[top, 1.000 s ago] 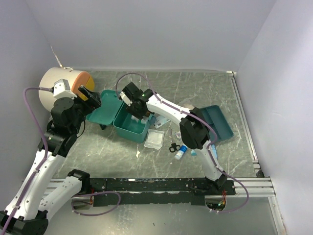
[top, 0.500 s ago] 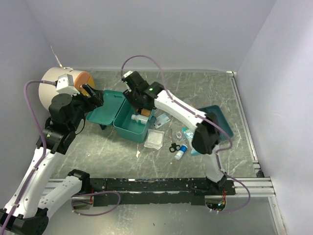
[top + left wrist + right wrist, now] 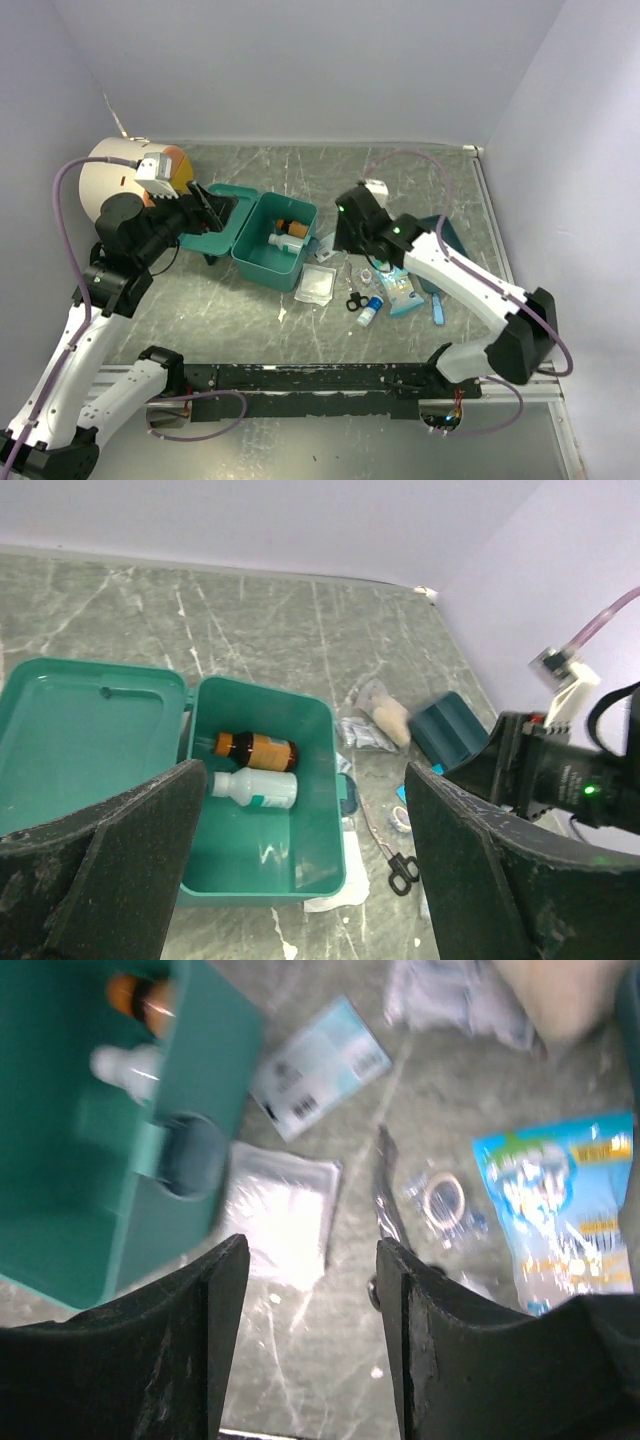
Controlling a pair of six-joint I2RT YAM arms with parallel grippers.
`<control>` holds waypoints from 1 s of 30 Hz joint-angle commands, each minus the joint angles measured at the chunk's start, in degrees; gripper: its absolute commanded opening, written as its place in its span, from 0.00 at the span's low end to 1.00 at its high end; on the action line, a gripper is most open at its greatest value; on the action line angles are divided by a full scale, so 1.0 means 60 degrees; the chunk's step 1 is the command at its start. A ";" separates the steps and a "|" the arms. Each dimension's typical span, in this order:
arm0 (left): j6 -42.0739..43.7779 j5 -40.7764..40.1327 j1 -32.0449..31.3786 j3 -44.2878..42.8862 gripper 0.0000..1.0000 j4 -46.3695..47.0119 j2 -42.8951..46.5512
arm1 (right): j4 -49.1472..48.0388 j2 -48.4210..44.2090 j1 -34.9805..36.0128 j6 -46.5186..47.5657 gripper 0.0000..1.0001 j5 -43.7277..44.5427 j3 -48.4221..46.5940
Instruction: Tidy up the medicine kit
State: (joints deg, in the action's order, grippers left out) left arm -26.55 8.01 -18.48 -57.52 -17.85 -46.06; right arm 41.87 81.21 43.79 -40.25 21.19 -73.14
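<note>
medicine kit (image 3: 265,855): smooth teal plastic, slight sheen
table (image 3: 230,310): matt, grey marbled
blue packet (image 3: 555,1210): glossy plastic film
clear sachet (image 3: 280,1215): shiny, crinkled

Left claw (image 3: 305,775), right claw (image 3: 310,1250): both agape, empty

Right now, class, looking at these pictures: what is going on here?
A robot is organizing a medicine kit. It stands open with a brown bottle and a white bottle inside. The left gripper hovers open by the kit, holding nothing. The right gripper hangs open and empty above loose items beside it: a white packet, scissors, a blue packet.
</note>
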 commanded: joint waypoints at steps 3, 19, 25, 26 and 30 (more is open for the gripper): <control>-0.0525 0.0853 -0.0040 0.0129 0.92 0.0817 0.0075 | -0.0943 -0.1461 -0.0972 -0.1841 0.54 -0.0800 0.2500; -0.1347 0.1304 -0.0040 -0.0069 0.89 0.1017 -0.0664 | -0.0269 -0.0433 -0.3776 0.1988 0.48 -0.0517 0.3115; -0.1618 0.1264 -0.0040 -0.0104 0.89 0.1063 -0.0867 | -0.0142 0.0008 -0.4294 0.1771 0.51 -0.0706 0.3422; -0.1658 0.1284 -0.0040 -0.0105 0.89 0.1100 -0.0896 | -0.0200 0.0014 -0.4372 0.1816 0.51 -0.0859 0.3494; -0.1778 0.1306 -0.0040 -0.0082 0.89 0.1249 -0.1004 | -0.0464 0.0136 -0.4730 0.1911 0.51 -0.1670 0.3772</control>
State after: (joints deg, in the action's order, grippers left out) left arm -35.75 14.26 -18.48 -57.04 -13.63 -51.68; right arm 39.92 81.28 17.28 -29.69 15.40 -51.96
